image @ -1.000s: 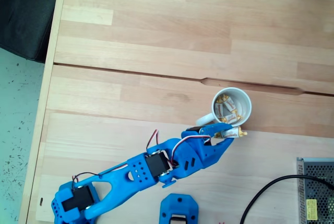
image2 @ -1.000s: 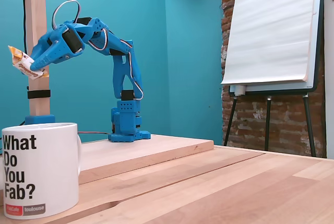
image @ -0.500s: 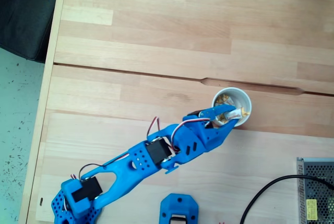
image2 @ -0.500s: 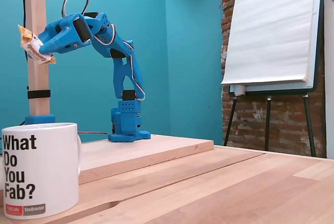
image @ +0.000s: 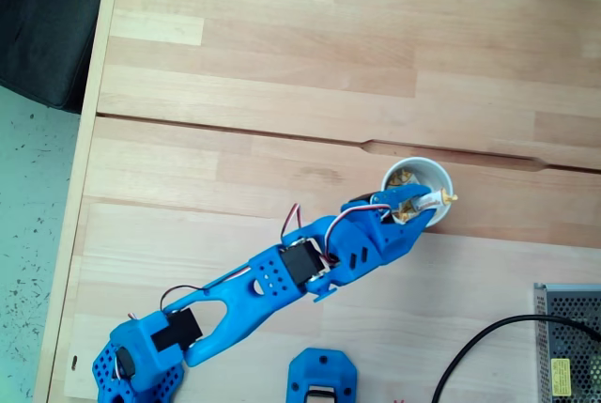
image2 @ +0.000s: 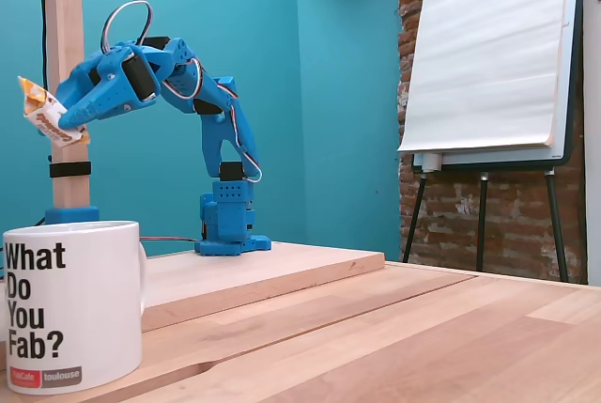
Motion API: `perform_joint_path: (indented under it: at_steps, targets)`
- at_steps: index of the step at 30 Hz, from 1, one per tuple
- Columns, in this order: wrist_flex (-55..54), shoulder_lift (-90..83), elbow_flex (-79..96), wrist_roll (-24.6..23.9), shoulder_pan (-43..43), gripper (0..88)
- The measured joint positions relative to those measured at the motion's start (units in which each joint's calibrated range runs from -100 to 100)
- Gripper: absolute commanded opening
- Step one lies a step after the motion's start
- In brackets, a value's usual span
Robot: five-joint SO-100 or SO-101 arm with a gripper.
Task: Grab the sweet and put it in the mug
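My end effector (image: 420,206) is clamped on the sweet (image: 434,201), poised over the mug (image: 441,180) opening in the top-down fixed view. In the side fixed view my end effector (image2: 64,119) holds the sweet (image2: 42,112) up in the air, well above the mug (image2: 73,304) rim, tilted. More wrapped sweets (image: 404,178) lie inside the mug. The mug stands upright on the wooden counter (image: 282,74), with "What Do You Fab?" printed on its side. A black cable (image: 479,351) and a grey metal box (image: 567,342) sit at the lower right of the counter.
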Motion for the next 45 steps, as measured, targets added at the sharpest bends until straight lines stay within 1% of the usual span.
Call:
perform_joint_path:
  at_steps: [18,23,26,33,45]
  targets:
    - [0.0,2.9,-1.1,0.0,0.0,0.0]
    - [0.0,2.9,-1.1,0.0,0.0,6.6]
    - [0.0,2.9,-1.1,0.0,0.0,8.9]
    - [0.0,2.9,-1.1,0.0,0.0,10.5]
    - [0.0,2.9,-1.3,0.0,0.0,10.7]
